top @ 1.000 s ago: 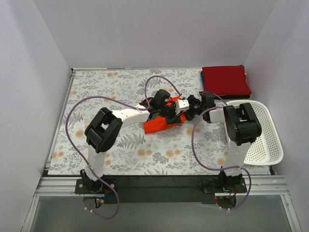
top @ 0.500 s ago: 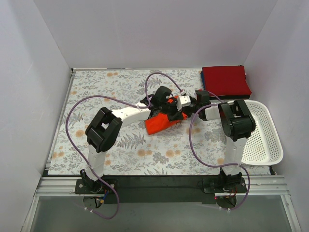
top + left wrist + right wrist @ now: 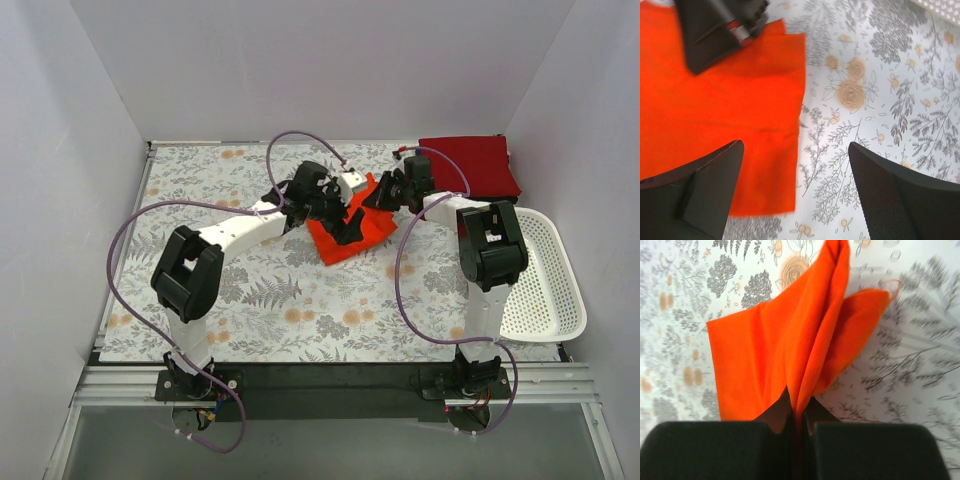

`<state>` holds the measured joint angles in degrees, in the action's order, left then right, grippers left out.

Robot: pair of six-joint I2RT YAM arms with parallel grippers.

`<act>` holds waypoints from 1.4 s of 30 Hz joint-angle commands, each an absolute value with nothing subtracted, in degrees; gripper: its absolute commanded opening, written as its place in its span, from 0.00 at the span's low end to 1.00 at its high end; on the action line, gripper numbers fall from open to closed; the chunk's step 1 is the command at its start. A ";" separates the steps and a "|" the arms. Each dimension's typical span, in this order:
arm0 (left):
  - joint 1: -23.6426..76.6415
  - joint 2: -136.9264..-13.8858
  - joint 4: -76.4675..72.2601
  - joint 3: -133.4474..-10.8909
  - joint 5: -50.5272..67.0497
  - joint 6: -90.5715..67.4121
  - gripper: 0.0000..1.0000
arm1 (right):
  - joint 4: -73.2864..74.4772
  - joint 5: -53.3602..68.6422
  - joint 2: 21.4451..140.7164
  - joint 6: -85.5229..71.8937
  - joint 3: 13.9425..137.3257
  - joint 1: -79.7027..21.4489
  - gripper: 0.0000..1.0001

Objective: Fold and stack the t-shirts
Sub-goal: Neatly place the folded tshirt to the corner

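The folded bright orange-red t-shirt lies on the floral cloth just right of centre. My right gripper is shut on the shirt's far right corner; in the right wrist view the fabric bunches up between the closed fingers. My left gripper hovers open over the shirt's near part. In the left wrist view its fingers straddle the shirt's edge, holding nothing, and the right gripper shows at the top. A folded crimson t-shirt lies at the back right. A dark blue t-shirt shows beneath it.
A white perforated basket stands at the right edge of the table. The floral cloth covers the table. White walls close in the left, back and right sides. Purple cables loop over both arms.
The left gripper opened and let go of the orange-red shirt. The right gripper shut on its corner. Both grippers and the shirt moved toward the back of the table.
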<state>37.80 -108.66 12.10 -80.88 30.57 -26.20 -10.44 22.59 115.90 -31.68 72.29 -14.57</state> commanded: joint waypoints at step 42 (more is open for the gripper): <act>32.52 -95.45 6.15 -67.59 25.84 -39.38 0.91 | 26.54 14.76 113.12 10.81 120.41 -4.22 0.01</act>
